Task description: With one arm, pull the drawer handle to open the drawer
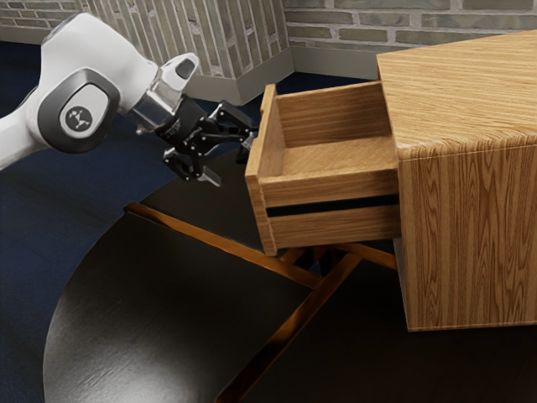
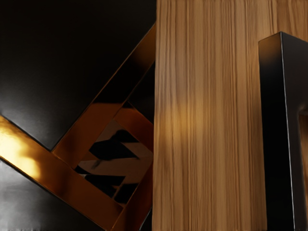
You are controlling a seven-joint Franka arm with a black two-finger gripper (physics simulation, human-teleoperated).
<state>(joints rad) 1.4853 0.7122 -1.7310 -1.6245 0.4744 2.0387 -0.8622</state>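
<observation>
Closest to the wrist camera is the black bar handle, standing upright against the pale wood of the drawer front. It sits off to one side of the hand, not centred under it. Beyond the edge of that panel lies the dark tabletop, crossed by glossy copper-coloured bands that meet in a lattice.

In the exterior view the white Franka arm comes in from the exterior view's left, and its black gripper points at the outer face of the drawer. The 2 fingers are spread apart: the upper one reaches almost to the drawer front, the lower one hangs further back and lower. From what shows, the gripper looks released, with nothing clamped between its fingers.

The drawer stands well out of the oak cabinet, projecting toward the exterior view's left so that its inner floor and side walls are in sight. A dark groove runs along its near side. The cabinet stands on the round table at the exterior view's right. Behind it runs a grey brick wall, and a dark blue floor lies beyond the table's edge.
</observation>
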